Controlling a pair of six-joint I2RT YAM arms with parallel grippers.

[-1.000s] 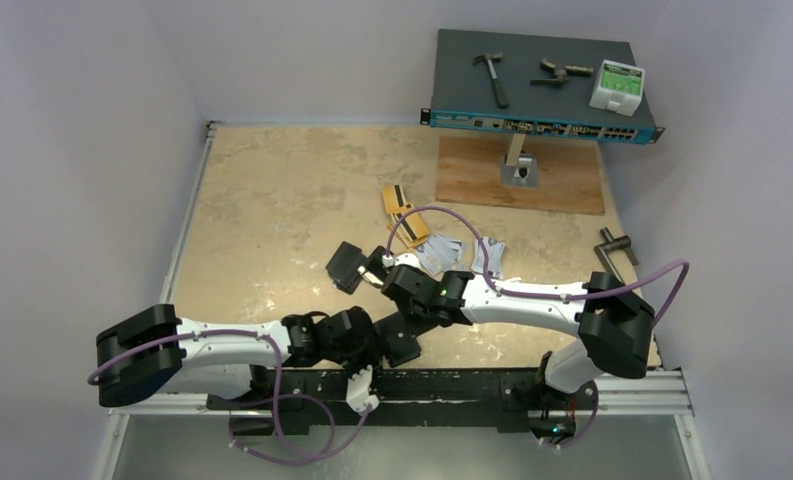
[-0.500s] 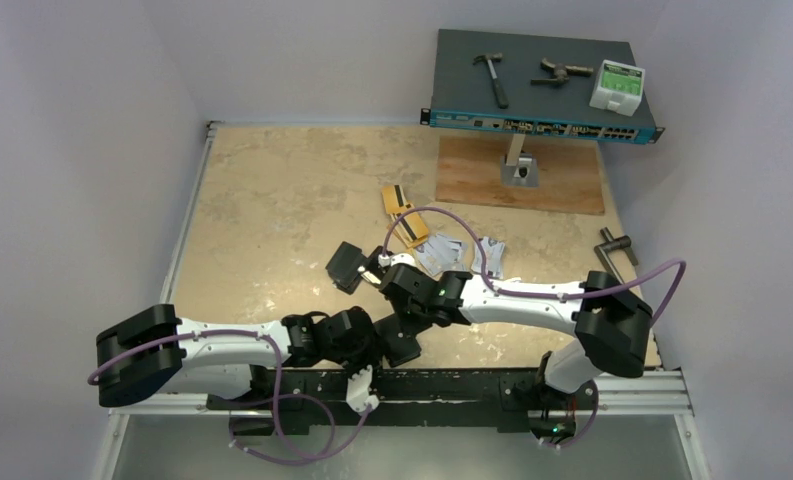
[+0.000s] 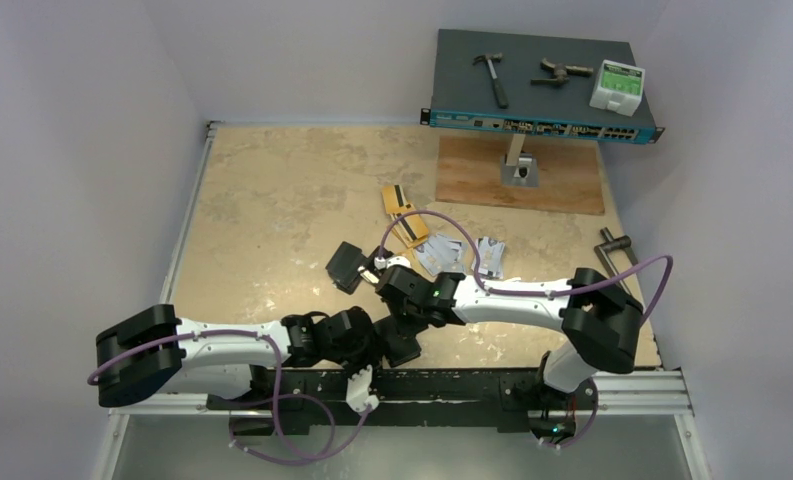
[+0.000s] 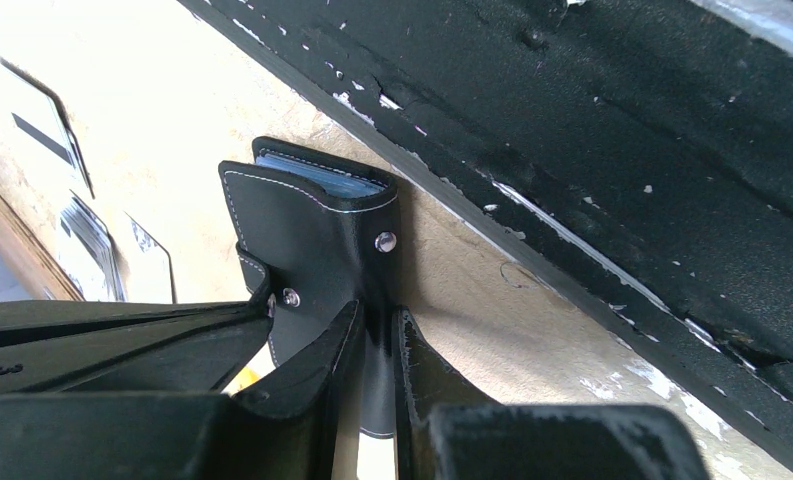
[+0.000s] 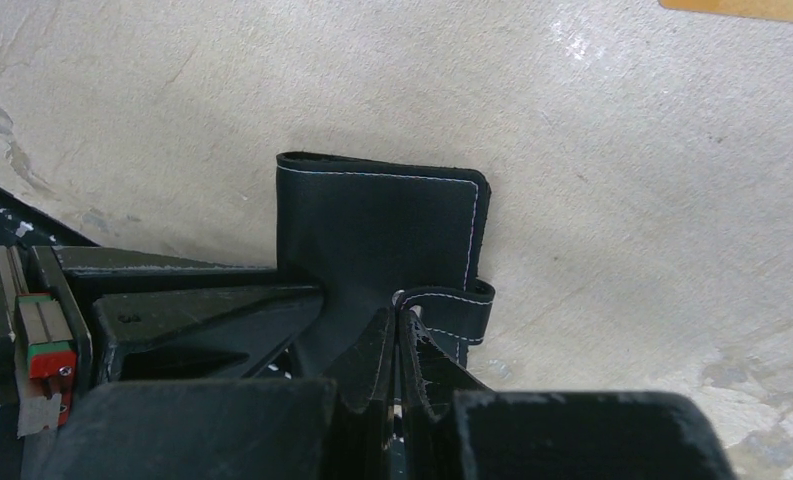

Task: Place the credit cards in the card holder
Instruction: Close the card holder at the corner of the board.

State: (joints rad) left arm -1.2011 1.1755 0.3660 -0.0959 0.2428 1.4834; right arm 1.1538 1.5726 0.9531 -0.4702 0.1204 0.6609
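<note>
Credit cards (image 3: 398,199) loose on table (image 3: 272,200)

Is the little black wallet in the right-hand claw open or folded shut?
Folded: the card holder shows its stitched outer cover, with bluish sleeves visible at one edge, pinched in the right gripper.

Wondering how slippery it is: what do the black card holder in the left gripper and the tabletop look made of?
Card holder: black leather or faux leather, I can't tell which. It is matte, with pale stitching along its edges and two shiny metal studs. Table: a beige mottled stone-look top, maybe laminate, matte and scuffed.
</note>
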